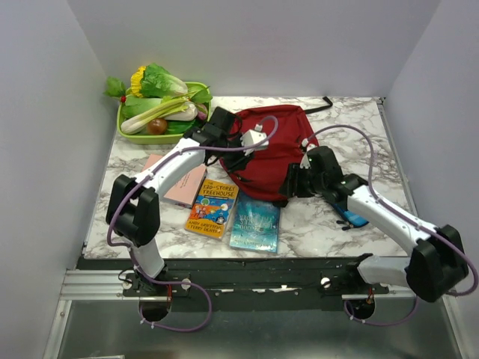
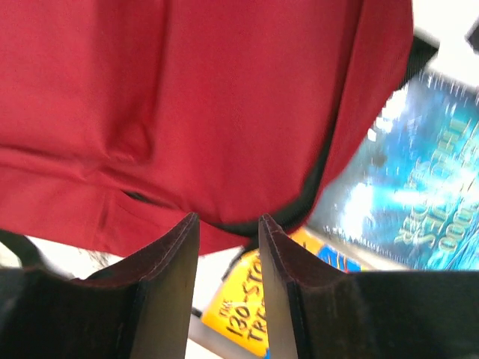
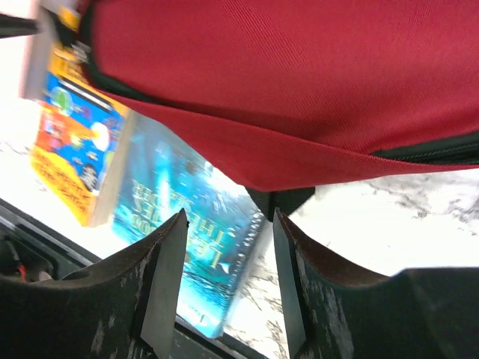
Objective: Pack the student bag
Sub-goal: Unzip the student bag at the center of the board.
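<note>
My left gripper (image 2: pixel 228 221) hangs at the left edge of the student bag (image 1: pixel 271 149), its two fingers (image 2: pixel 174 258) apart with nothing between them. My right gripper (image 3: pixel 228 218) is at the bag's near right corner, fingers (image 3: pixel 166 258) likewise apart and holding nothing; a black tab of the bag sits just beyond their tips.

The bag lies flat in the middle of the marble table (image 1: pixel 329 224), and I cannot tell whether it is open or what is inside.

A green tray (image 1: pixel 132 137) in the far left corner holds leafy greens (image 1: pixel 162 81), a yellow flower (image 1: pixel 138 78), a long white vegetable (image 1: pixel 177 114) and a small round brown one (image 1: pixel 156 126).

Three books lie on the table by the bag's near left edge: a pink one (image 1: pixel 185 184), a yellow one (image 1: pixel 212 209) and a blue one (image 1: pixel 255 222), whose corner the bag overlaps. A blue pencil case (image 1: pixel 352 218) shows beside my right arm, partly hidden.
</note>
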Available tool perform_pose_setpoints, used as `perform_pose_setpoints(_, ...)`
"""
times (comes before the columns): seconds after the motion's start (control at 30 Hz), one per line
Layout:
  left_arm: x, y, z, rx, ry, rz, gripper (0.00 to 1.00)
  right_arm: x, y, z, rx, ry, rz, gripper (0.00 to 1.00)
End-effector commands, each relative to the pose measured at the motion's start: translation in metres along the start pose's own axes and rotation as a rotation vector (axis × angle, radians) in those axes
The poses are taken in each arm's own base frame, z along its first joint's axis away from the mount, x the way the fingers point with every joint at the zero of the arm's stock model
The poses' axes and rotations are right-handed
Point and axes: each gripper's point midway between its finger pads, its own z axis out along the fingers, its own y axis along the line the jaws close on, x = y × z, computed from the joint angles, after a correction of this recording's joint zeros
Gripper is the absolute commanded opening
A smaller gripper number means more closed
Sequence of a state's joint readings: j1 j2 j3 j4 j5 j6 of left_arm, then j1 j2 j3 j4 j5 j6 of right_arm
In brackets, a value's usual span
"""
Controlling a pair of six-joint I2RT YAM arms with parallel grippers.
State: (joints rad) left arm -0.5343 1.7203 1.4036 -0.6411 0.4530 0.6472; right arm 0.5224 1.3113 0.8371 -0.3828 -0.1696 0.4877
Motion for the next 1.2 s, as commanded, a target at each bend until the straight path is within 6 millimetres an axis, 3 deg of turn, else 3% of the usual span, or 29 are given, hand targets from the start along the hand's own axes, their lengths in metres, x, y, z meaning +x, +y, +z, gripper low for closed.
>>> perform_pose_setpoints(0.0, -0.076, 0.003, -0.012, 0.064, -0.198, -0.083, 0.45, -0.050, 0.017, -0.033, -0.042, -0.238, -0.095, 0.57)
perform_pose_setpoints(0.13, -0.099, -0.014, 0.002, 0.125, -0.217, -0.042, 0.46, -0.065, 0.009, -0.039, 0.005, -0.320, -0.092, 0.56)
perform_pose_setpoints(0.3, -0.079, -0.036, 0.043, 0.182, -0.171, -0.030, 0.46, -0.068, -0.014, -0.010, 0.099, -0.321, -0.063, 0.51)
perform_pose_setpoints(0.47, -0.060, -0.031, 0.075, 0.168, -0.140, -0.055, 0.45, -0.058, -0.024, 0.005, 0.113, -0.288, -0.034, 0.47)
perform_pose_setpoints(0.63, -0.057, -0.029, 0.084, 0.179, -0.131, -0.047, 0.48, -0.038, -0.030, 0.008, 0.100, -0.259, -0.011, 0.43)
perform_pose_setpoints(0.77, -0.054, -0.033, 0.088, 0.210, -0.126, -0.038, 0.68, -0.021, -0.037, 0.015, 0.106, -0.217, 0.006, 0.40)
perform_pose_setpoints(0.87, -0.049, -0.038, 0.089, 0.232, -0.116, -0.023, 0.75, -0.010, -0.042, 0.022, 0.115, -0.190, 0.016, 0.39)
perform_pose_setpoints(1.07, -0.027, -0.046, 0.098, 0.266, -0.062, 0.037, 0.65, 0.002, -0.050, 0.032, 0.132, -0.156, 0.030, 0.38)
perform_pose_setpoints(1.17, -0.016, -0.044, 0.106, 0.255, -0.032, 0.049, 0.65, 0.005, -0.052, 0.033, 0.134, -0.150, 0.028, 0.37)
